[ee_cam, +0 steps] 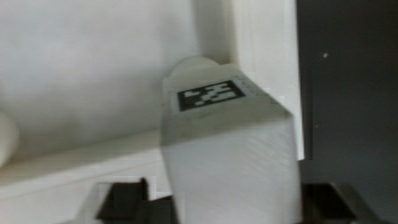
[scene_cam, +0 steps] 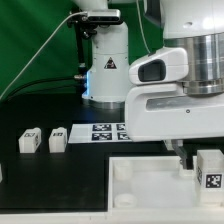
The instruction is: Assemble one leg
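leg (ee_cam: 224, 130): upright, tagged end pointing away from the wrist | gripper (ee_cam: 222, 205): closing on leg, a finger at each flank | white panel (scene_cam: 145, 175): lower right of exterior view, corner directly beneath leg | loose legs (scene_cam: 30, 140): left, well apart

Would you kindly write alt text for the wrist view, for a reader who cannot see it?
A white leg bearing a black-and-white square tag fills the frame's centre, between the gripper's two dark fingers. Behind it lie the white panel and, past its edge, the dark table.
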